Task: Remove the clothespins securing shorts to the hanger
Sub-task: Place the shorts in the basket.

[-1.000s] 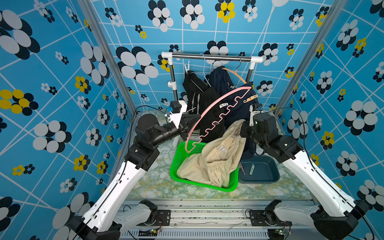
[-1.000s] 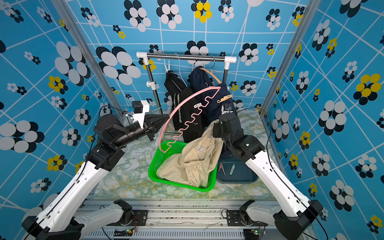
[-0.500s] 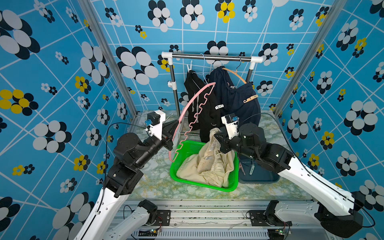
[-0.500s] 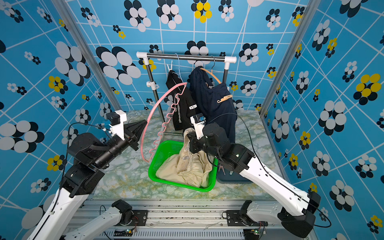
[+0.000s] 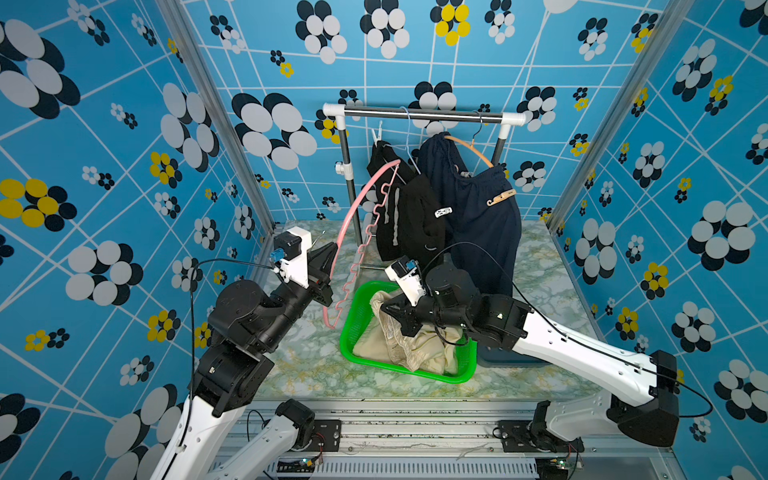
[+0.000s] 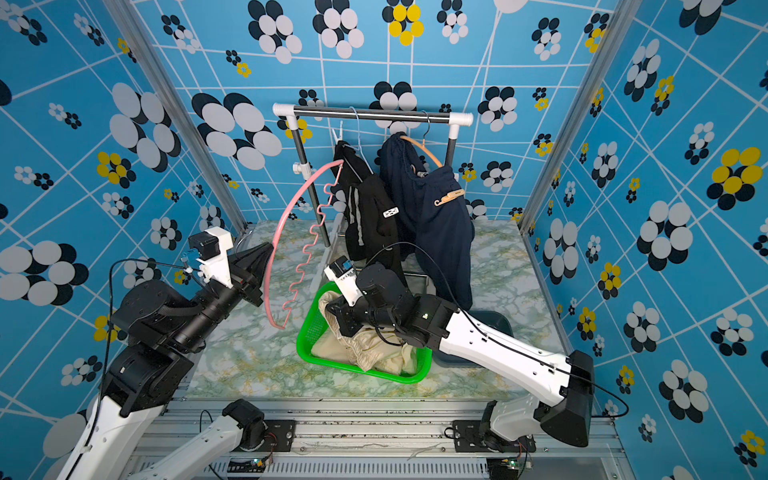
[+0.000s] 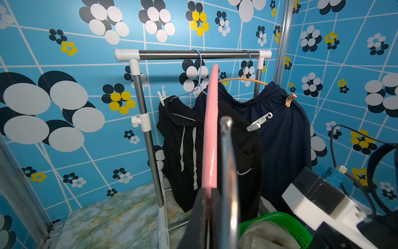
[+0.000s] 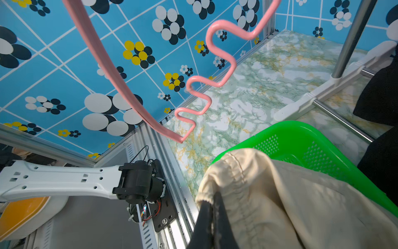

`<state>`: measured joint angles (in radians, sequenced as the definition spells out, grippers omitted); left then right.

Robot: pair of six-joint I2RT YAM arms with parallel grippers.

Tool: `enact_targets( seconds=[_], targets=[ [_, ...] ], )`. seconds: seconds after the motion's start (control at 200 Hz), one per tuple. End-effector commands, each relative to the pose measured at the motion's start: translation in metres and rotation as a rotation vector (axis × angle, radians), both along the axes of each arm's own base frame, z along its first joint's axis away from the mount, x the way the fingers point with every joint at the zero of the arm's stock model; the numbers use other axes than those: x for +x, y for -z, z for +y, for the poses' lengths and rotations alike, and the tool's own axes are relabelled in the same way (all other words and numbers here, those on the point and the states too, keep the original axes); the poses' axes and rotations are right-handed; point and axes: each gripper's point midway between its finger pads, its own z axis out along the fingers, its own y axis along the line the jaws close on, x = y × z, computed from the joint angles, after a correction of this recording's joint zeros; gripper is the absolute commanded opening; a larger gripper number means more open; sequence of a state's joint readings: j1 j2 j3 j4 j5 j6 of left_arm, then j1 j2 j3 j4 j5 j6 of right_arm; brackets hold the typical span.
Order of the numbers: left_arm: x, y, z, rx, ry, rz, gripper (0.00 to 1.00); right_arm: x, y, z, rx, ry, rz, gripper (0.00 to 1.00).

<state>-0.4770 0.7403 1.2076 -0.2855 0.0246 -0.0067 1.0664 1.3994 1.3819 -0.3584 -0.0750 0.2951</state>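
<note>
Bimanual clothespin removal, with one garment already free. The right gripper (image 8: 212, 199) is clamped on the elastic waistband of the beige shorts (image 8: 280, 194). It holds that edge just above the green basket (image 5: 353, 311), where the rest of the fabric lies heaped, so this appears to be the drop-off point for freed garments. The left gripper (image 7: 207, 190) is closed on the pink hanger (image 7: 210, 129) and holds it beside the basket, clear of the rim and of the fabric. The hanger is bare, with no clip visible on it, and is probably held aside to keep its wavy bar from snagging the cloth. Beyond the basket stands the rack (image 5: 424, 114). There the black shorts (image 5: 419, 224) carry white clothespins (image 7: 258, 122), and the navy shorts (image 5: 482, 224) carry a tan clothespin (image 5: 500, 197); both pairs remain to be unpinned. Beside the basket, on the side away from the pink hanger, a dark tray (image 6: 496, 322) sits on the bench (image 5: 299, 361), largely covered by the right arm. Both grippers are occupied. The upper tip of the pink hanger also lies close to the black shorts, so it would crowd a reach towards the clips.
</note>
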Motion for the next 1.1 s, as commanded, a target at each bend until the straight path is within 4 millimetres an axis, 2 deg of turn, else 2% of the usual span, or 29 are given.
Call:
enact_targets(
  seconds=[0.0, 0.155, 0.27, 0.425, 0.595, 0.735, 0.885, 0.99, 1.095],
  targets=[
    [0.003, -0.006, 0.004, -0.012, -0.026, -0.033, 0.00, 0.013, 0.015, -0.004, -0.059, 0.070, -0.009, 0.00],
    [0.008, -0.002, 0.001, -0.010, -0.021, -0.015, 0.00, 0.034, 0.066, -0.008, -0.194, 0.174, 0.016, 0.00],
    [0.011, 0.001, -0.001, -0.012, -0.018, 0.000, 0.00, 0.045, 0.098, -0.004, -0.222, 0.203, 0.069, 0.00],
    [0.015, 0.006, -0.002, -0.007, -0.024, 0.016, 0.00, 0.057, 0.129, 0.005, -0.227, 0.234, 0.123, 0.00],
    [0.020, 0.015, -0.005, 0.008, -0.022, 0.044, 0.00, 0.079, 0.164, 0.007, -0.233, 0.295, 0.185, 0.00],
    [0.025, 0.022, -0.008, 0.019, -0.015, 0.066, 0.00, 0.094, 0.187, 0.008, -0.265, 0.315, 0.221, 0.02],
    [0.031, 0.031, -0.012, 0.035, -0.010, 0.094, 0.00, 0.100, 0.210, 0.013, -0.295, 0.308, 0.259, 0.08],
    [0.035, 0.037, -0.013, 0.044, -0.014, 0.113, 0.00, 0.101, 0.221, 0.013, -0.312, 0.308, 0.277, 0.14],
    [0.039, 0.045, -0.013, 0.054, -0.026, 0.133, 0.00, 0.103, 0.225, 0.010, -0.333, 0.314, 0.287, 0.26]
  ],
)
